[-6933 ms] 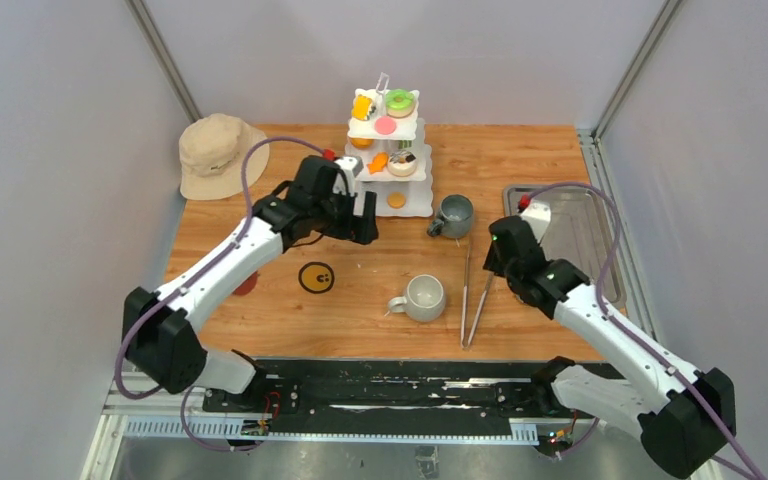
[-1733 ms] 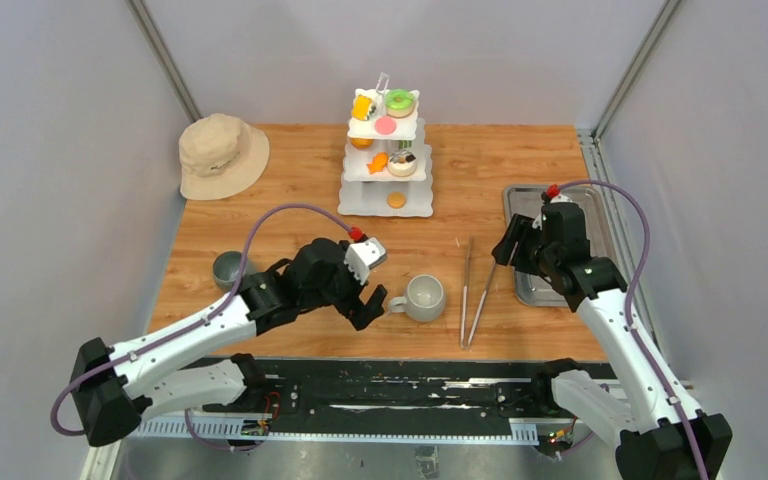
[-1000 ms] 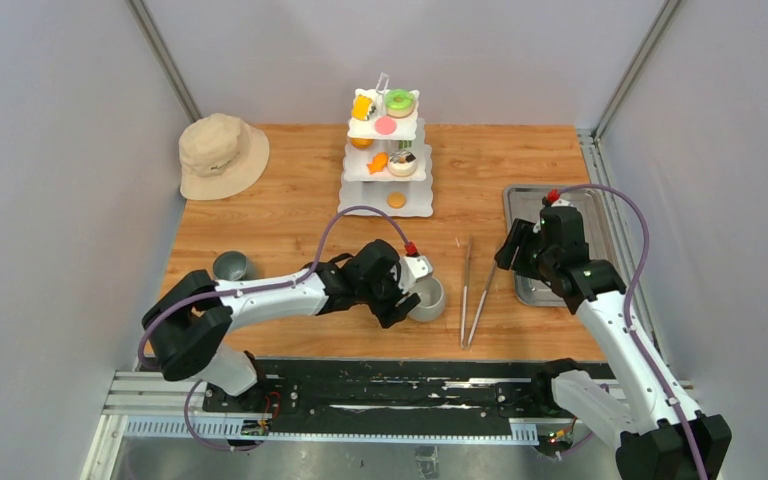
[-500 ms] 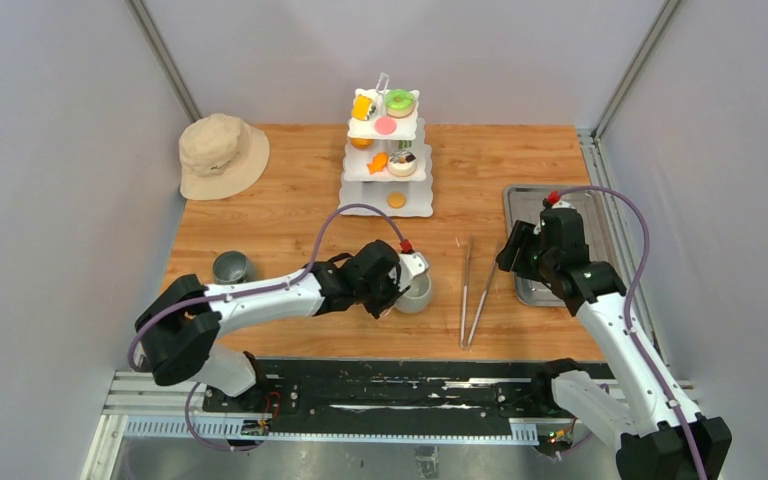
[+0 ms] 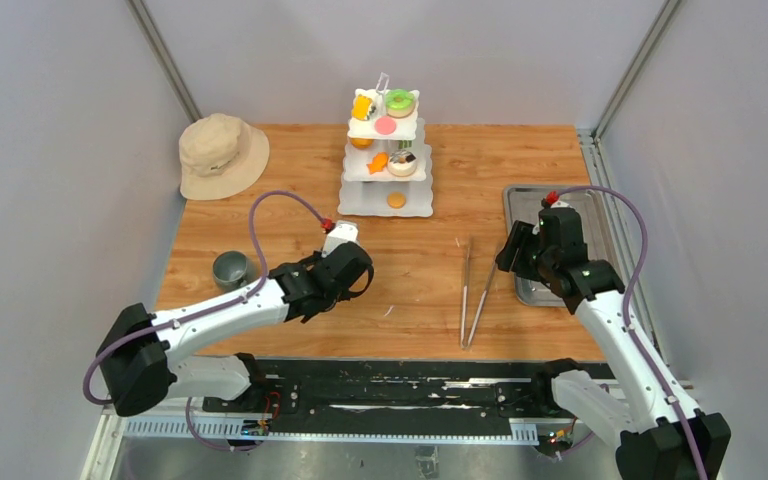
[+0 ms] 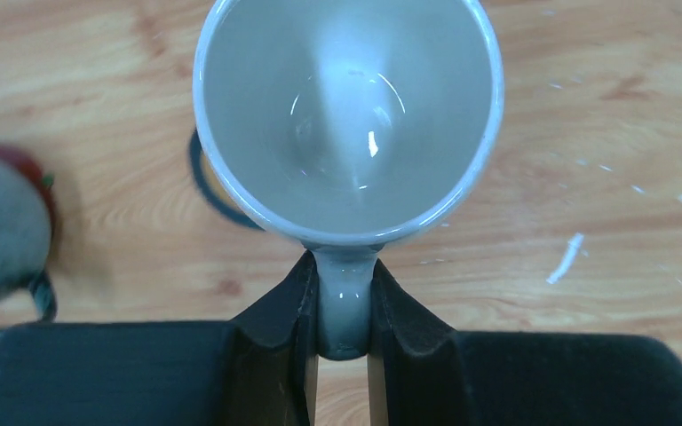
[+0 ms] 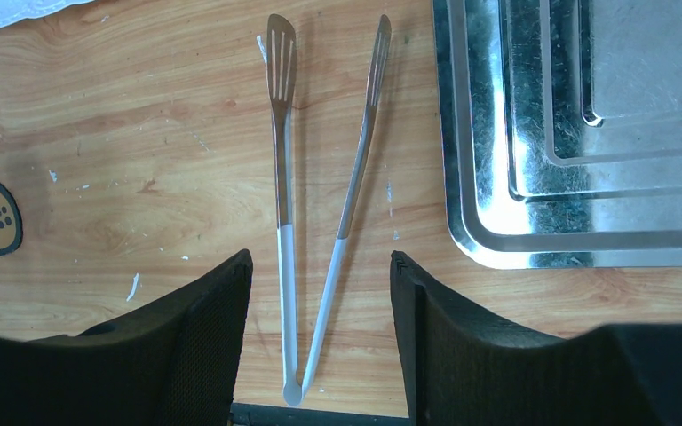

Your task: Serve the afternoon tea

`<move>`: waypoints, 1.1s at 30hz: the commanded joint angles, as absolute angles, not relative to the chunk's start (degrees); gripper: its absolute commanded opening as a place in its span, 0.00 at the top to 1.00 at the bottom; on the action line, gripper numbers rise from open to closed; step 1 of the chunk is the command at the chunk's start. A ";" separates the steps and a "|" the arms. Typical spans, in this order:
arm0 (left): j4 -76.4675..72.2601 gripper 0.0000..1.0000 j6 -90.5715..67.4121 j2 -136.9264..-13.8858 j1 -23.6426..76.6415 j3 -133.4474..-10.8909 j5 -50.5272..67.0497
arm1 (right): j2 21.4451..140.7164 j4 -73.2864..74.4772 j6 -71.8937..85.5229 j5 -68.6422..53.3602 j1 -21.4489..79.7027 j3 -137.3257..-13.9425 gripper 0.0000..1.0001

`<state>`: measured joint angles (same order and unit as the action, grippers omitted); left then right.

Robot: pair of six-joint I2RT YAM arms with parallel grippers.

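My left gripper [image 6: 344, 306] is shut on the handle of a grey mug [image 6: 346, 115], which is upright and empty, over a black-ringed coaster [image 6: 202, 182]. From above, the left gripper [image 5: 340, 275] covers that mug. The second grey mug [image 5: 230, 268] stands on the table to its left, blurred at the edge of the left wrist view [image 6: 0, 231]. The white three-tier stand [image 5: 388, 205] with colourful pastries [image 5: 398, 101] stands at the back centre. My right gripper [image 7: 320, 266] hangs open by the slotted end of metal tongs [image 7: 281, 177], holding nothing.
A beige bucket hat [image 5: 222, 155] lies at the back left. The tongs [image 5: 472, 290] lie right of centre, with a steel tray [image 5: 572, 235] beyond them at the right edge, beside my right gripper [image 5: 515, 250]. Small white scraps dot the wood.
My left gripper closed on the mug's handle and carried the mug left, from beside the tongs to over the coaster. The right arm stayed put.
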<state>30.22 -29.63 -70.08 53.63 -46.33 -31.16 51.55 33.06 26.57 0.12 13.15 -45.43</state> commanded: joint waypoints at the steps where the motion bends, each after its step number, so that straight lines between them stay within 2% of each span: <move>1: 34.52 1.00 -47.91 -66.45 52.91 -44.64 -44.53 | 51.75 33.59 26.93 -0.26 13.38 -46.54 0.42; 13: 37.56 1.00 -55.24 -65.00 52.73 -40.66 -46.84 | 52.63 33.53 27.18 -0.74 13.36 -46.58 0.42; 33: 30.64 1.00 -56.05 -65.79 52.65 -34.12 -44.52 | 52.87 33.66 27.23 -1.23 13.38 -46.34 0.42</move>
<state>34.74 -55.11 -66.41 52.93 -34.50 -40.25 53.21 33.04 26.59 -0.91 13.15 -45.43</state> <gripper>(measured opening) 0.227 0.578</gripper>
